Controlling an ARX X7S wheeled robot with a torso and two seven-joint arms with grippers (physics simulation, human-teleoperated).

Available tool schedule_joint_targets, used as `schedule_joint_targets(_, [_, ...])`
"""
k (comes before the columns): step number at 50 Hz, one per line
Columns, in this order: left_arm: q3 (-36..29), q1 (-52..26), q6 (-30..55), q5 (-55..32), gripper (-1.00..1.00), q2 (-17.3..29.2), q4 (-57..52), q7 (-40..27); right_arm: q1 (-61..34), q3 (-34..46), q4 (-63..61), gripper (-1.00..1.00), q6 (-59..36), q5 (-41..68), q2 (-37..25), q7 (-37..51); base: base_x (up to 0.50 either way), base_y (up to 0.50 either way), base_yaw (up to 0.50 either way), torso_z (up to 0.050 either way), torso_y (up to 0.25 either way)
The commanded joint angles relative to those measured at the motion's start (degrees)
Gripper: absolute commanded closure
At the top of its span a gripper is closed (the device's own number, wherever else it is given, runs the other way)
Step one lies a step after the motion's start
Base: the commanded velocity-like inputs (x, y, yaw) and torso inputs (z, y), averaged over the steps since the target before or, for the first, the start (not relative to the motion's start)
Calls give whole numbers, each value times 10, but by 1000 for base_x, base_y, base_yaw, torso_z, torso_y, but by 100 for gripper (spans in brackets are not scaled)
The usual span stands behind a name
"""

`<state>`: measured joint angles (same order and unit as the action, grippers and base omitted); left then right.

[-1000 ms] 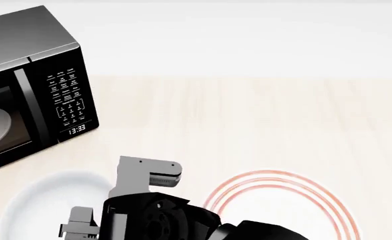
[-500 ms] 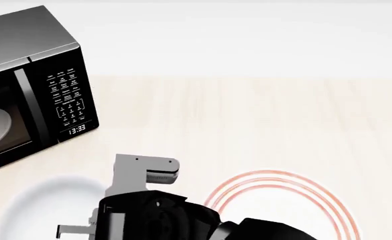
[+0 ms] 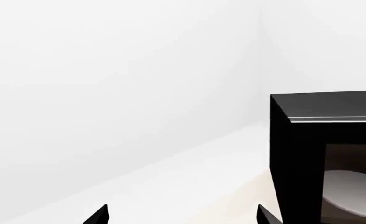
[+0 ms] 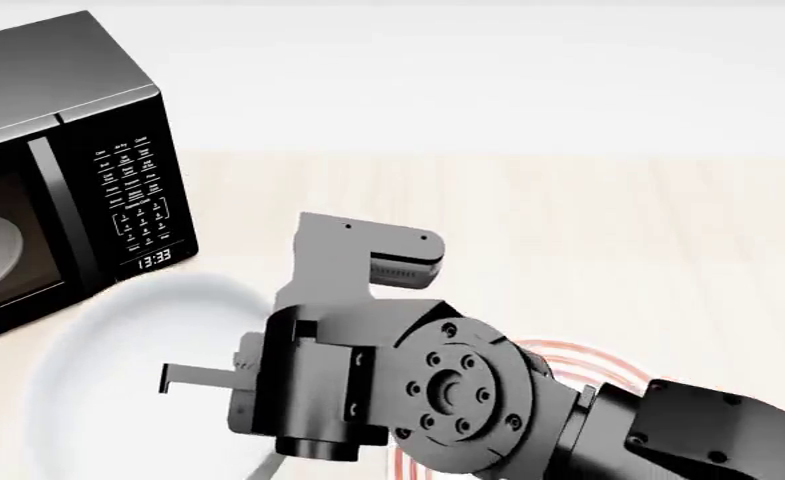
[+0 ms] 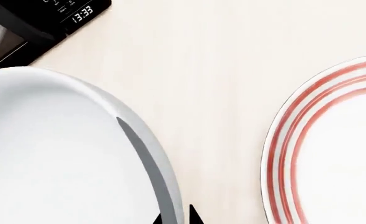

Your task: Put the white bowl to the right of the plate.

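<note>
Right tool (image 5: 175, 218) closed on the white bowl's (image 5: 52, 154) rim, one fingertip inside the wall, one outside: a pinch on the near edge, probably so the bowl can be carried by its lip. In the head view the bowl sits left of the plate (image 5: 338, 149), near the microwave (image 4: 59, 160), possibly tipped up off the surface (image 4: 566, 230). Plate mostly hidden behind the right arm there. Left tool (image 3: 181, 215) spread open, empty, pointing past the microwave.

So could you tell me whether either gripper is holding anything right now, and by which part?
The right gripper holds the white bowl by its rim, one finger inside the wall and one outside. The left gripper holds nothing.
</note>
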<state>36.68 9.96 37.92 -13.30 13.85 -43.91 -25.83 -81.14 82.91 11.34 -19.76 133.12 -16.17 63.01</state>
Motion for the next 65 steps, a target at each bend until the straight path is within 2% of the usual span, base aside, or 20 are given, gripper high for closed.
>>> schedule_joint_targets(1, [-2, 1, -1, 0, -100, 1, 0, -3, -49, -33, 4, 100, -23, 26, -50, 12, 0, 0, 0, 0, 0])
schedule_joint_targets(18, [-36, 0, -1, 5, -100, 7, -2, -2, -107, -56, 52, 100, -58, 49, -128, 9, 0, 0, 0, 0, 1])
schedule_joint_targets(28, [-51, -6, 3, 12, -100, 12, 3, -8, -119, -61, 128, 100, -80, 60, -158, -16, 0, 0, 0, 0, 0])
schedule_joint_targets(47, [-55, -9, 4, 13, -100, 15, 8, -14, -108, -56, 219, 100, -98, 57, -216, -51, 0, 0, 0, 0, 1])
schedule_joint_targets(65, [-97, -10, 1, 12, -100, 24, 8, -2, -99, -55, 317, 100, -133, 72, -271, -80, 0, 0, 0, 0, 1])
